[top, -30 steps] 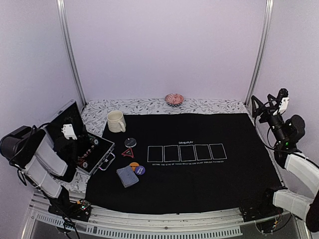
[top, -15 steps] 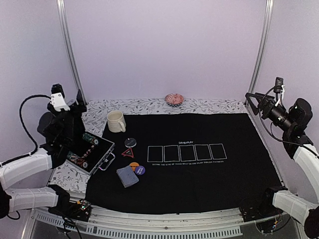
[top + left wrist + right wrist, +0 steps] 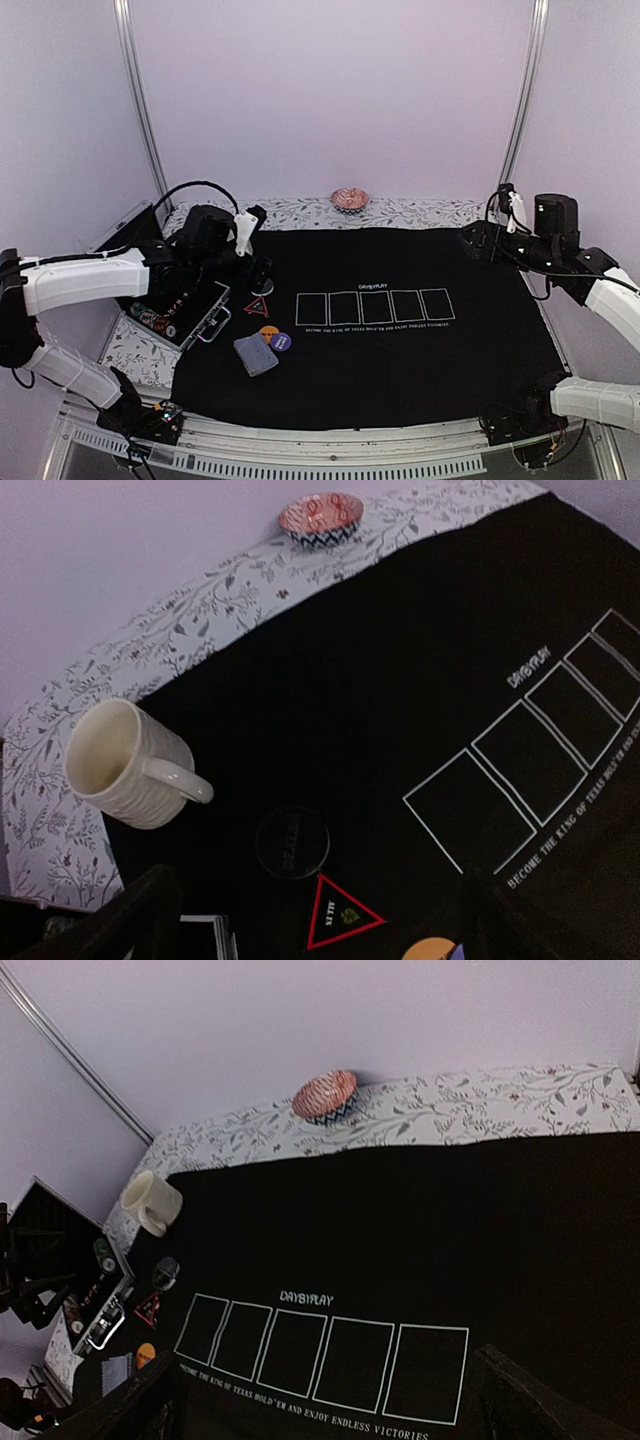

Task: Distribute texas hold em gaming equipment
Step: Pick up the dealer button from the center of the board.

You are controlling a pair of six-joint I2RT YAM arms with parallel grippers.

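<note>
left tool (image 3: 250,222) now over mug (image 3: 120,765), hidden overhead | it and right tool (image 3: 475,240) released

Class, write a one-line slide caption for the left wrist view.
Open left gripper over a black mat: cream mug, dealer button, red-edged triangle, printed card outlines.

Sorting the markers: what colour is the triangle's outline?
Red on the black triangle; left wrist view shows it best.
</note>
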